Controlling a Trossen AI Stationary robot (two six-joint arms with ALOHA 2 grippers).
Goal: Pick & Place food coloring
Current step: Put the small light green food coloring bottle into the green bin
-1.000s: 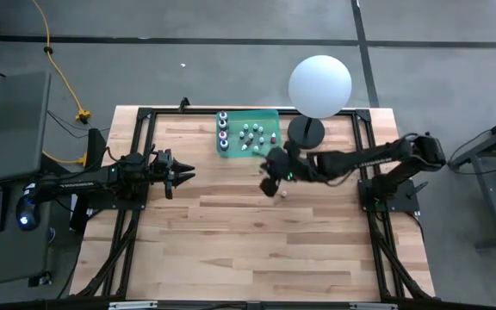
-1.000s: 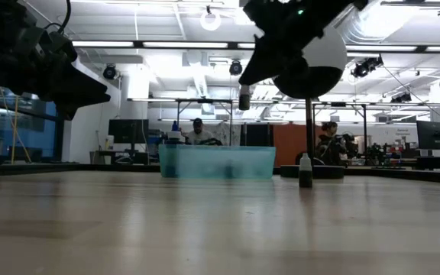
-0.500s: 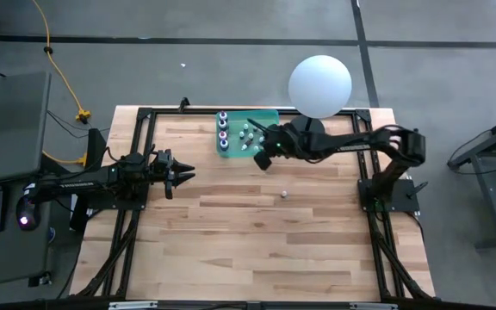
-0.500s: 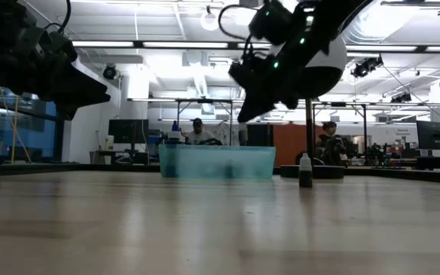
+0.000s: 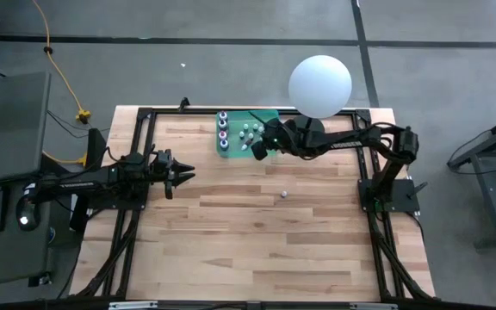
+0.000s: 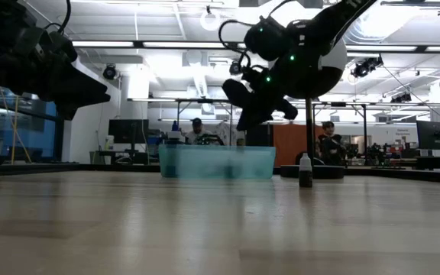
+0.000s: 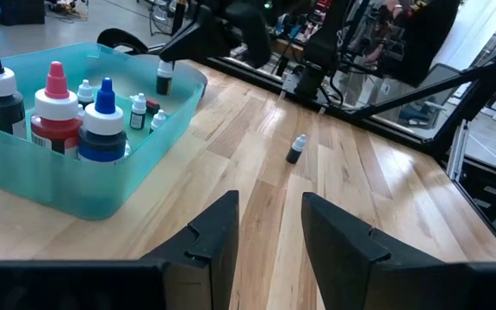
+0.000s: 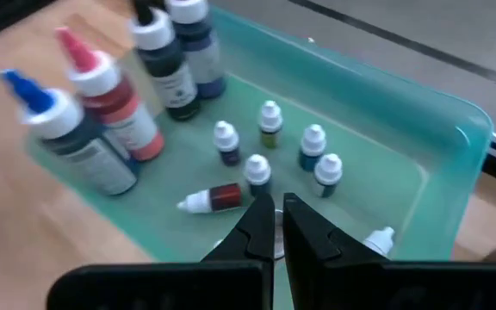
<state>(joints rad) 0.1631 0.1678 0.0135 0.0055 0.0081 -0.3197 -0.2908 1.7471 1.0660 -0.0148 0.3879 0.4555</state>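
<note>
Bench: wooden slat top (image 5: 257, 232) framed by black rails, seen from straight above.
Tray: teal plastic tray (image 5: 271, 114) at about 12 o'clock on the bench, close to the far edge; in the low view its translucent wall (image 6: 216, 162) stands at mid-depth.
Large bottles: four bigger bottles (image 5: 223, 131) stand in a row at the tray's 9 o'clock end; the right wrist view shows a blue-tipped one (image 8: 67, 138), a red one with a pink tip (image 8: 110, 99) and two dark ones (image 8: 169, 65).
Small bottles: tiny white-capped bottles (image 8: 269, 125) stand upright near the tray's middle; one red one (image 8: 213, 199) lies on its side on the tray floor.
Stray bottle: one small dark bottle with a white cap (image 5: 282, 195) stands upright on the bare bench, at about 5 o'clock from the tray and well apart from it; also seen at (image 6: 305, 170) and (image 7: 296, 149).
Right tool: (image 5: 257, 148) hangs over the tray's 6 o'clock side, fingers pinched on a small dark bottle (image 7: 164, 77), tips pointing down above the tray.
Left tool: (image 5: 186, 172) waits above the bench at 9 o'clock, well apart from the tray, fingers (image 7: 343, 237) a moderate gap apart, holding nothing.
Lamp: white sphere (image 5: 319, 85) on a black base, at 3 o'clock of the tray.
</note>
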